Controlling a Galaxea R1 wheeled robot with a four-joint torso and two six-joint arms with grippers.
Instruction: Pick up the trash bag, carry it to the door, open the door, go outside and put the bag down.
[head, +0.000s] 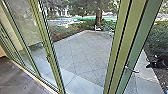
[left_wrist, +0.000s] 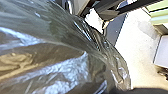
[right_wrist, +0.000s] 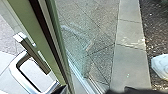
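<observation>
Over at the left wrist, up close, there was the trash bag (left_wrist: 57, 50): smoky, glossy plastic, thin enough to let some light through, all creases and bright blue-white glints. It bulged in front of the wrist camera, above a pale floor (left_wrist: 140, 47). A crumpled white piece (left_wrist: 94, 20) sat near its upper side, close to some dark bars. Was the left gripper clenched on the bag or released? I couldn't tell.

And across at the door (head: 125, 45), green frame members ran tall and straight, with dark grooves down their length and clear glass alongside. There was the door handle (right_wrist: 15, 66), smooth, shiny metal bent into a squared-off loop, large in the right wrist view. The right gripper, though: grasping it or free of it, I couldn't say.

Through the glass, out went the paved yard (head: 85, 52), speckled grey slabs cut by a grid of thin joints, edged with smoother, paler stone (right_wrist: 130, 60). Beside that edging lay dark, crumbly soil (right_wrist: 156, 30), with a rounded white thing (right_wrist: 161, 65) on it, possibly a shoe. Farther off stood a rough brown tree trunk (head: 98, 18) among leafy shrubs (head: 67, 31). Indoors, dull brown floor (head: 17, 77) met the long glass wall.
</observation>
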